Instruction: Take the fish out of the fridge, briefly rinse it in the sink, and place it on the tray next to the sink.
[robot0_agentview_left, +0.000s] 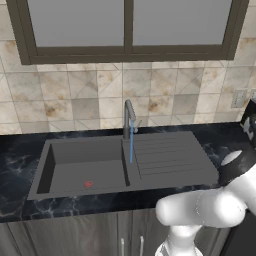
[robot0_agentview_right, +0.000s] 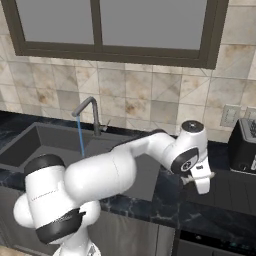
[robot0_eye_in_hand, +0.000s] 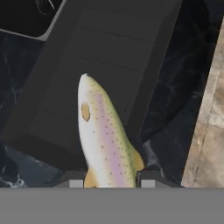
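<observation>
My gripper (robot0_eye_in_hand: 110, 180) is shut on the fish (robot0_eye_in_hand: 103, 131), a pale spotted body with a pink stripe that points away from the fingertips (robot0_eye_in_hand: 147, 179). Beneath the fish lies the dark grey ribbed tray (robot0_eye_in_hand: 109, 48). From the right base camera the gripper (robot0_agentview_right: 202, 182) hangs low over the counter, right of the sink (robot0_agentview_right: 45, 142) and at the left end of the tray (robot0_agentview_right: 235, 192). The sink (robot0_agentview_left: 85, 170) has a small red mark on its floor. The fridge is out of view.
A thin stream of water (robot0_agentview_left: 131, 145) runs from the grey faucet (robot0_agentview_left: 129, 117). A black toaster (robot0_agentview_right: 243, 145) stands by the tiled wall behind the tray. A black thing with a pale rim (robot0_eye_in_hand: 26, 17) lies beyond the tray. Dark marble counter (robot0_eye_in_hand: 175, 87) separates tray and wall.
</observation>
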